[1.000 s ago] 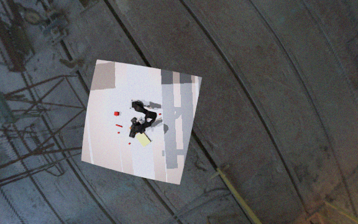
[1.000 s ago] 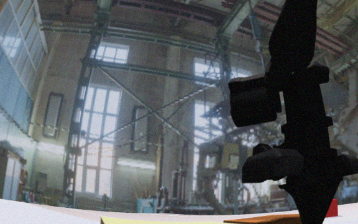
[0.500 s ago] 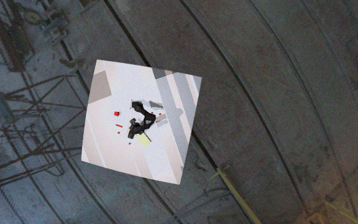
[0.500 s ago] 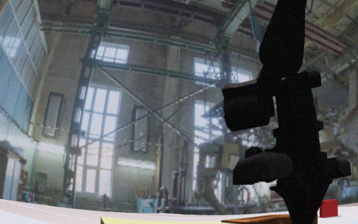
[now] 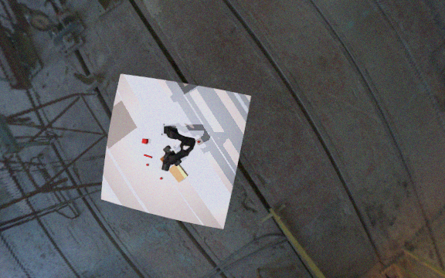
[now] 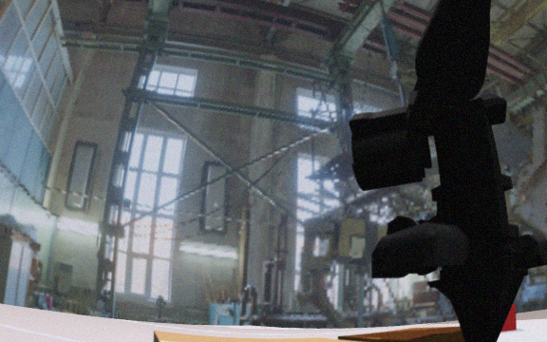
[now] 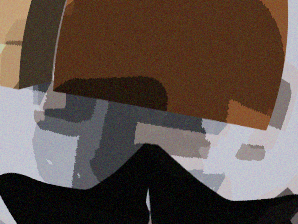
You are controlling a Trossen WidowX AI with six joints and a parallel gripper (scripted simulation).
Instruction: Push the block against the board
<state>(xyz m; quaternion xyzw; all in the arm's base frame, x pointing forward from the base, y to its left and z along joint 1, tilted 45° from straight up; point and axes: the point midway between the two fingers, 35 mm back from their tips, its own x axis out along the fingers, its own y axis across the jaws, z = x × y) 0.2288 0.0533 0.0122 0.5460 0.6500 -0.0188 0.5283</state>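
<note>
A tan wooden piece (image 5: 178,174) (image 7: 7,65) lies flat beside an orange-brown wooden piece (image 5: 162,158) (image 7: 190,55), mostly hidden by the arm in the top view. Which is the block and which the board is not clear. In the wrist view a dark side face and a thin light line lie between them; contact cannot be confirmed. Their near ends look roughly level, and their far ends are out of view. My gripper (image 7: 149,149) is shut and empty, its tips just short of the brown piece's near edge in the wrist view. In the exterior view the tips reach the bottom frame edge.
A red cube (image 5: 144,141) (image 6: 512,319), a thin red stick (image 5: 147,156) and small red pieces (image 5: 147,164) (image 5: 161,178) lie left of the arm in the top view. Another red piece (image 5: 198,141) lies by the elbow. Shadows cross the white table (image 5: 130,174).
</note>
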